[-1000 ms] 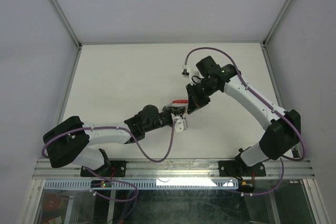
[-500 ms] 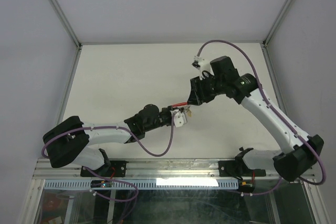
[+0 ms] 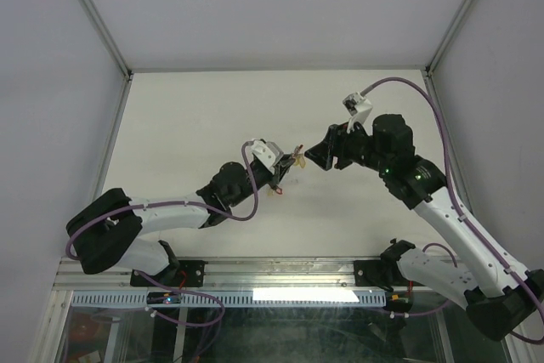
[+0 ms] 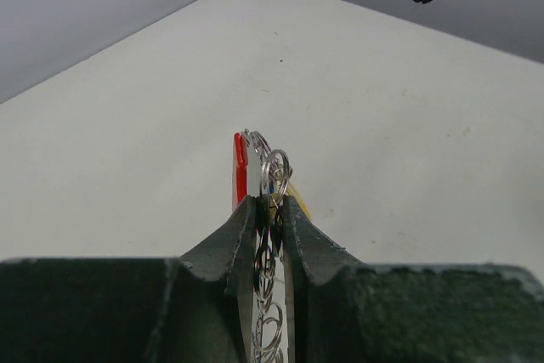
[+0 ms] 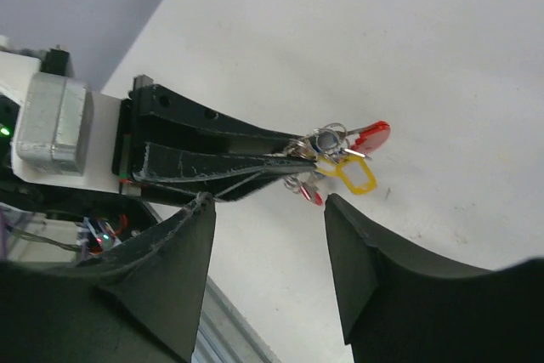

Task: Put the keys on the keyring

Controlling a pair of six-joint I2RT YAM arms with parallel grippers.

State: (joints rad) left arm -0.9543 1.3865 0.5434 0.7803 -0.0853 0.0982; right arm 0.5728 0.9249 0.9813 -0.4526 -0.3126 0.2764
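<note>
the left gripper is the landmark here. its two fingers are pressed nearly together, pinching a small bundle that sticks out just past their tips: the red edge of what i take for the keyring, seen edge-on, with silvery rings and the keys hanging against it. a yellow tag dangles on the bundle's underside.

the bundle is lifted off the table, not resting on it. its long axis runs on from the left gripper's fingers and points toward the right gripper, which faces it nose to nose, near but not touching. the right gripper's fingers are spread wide and hold nothing.

from the right wrist the keyring lies ahead of the open fingers and a little off their midline, toward the right-hand finger. i judge the right arm must line up before it closes on anything.
</note>
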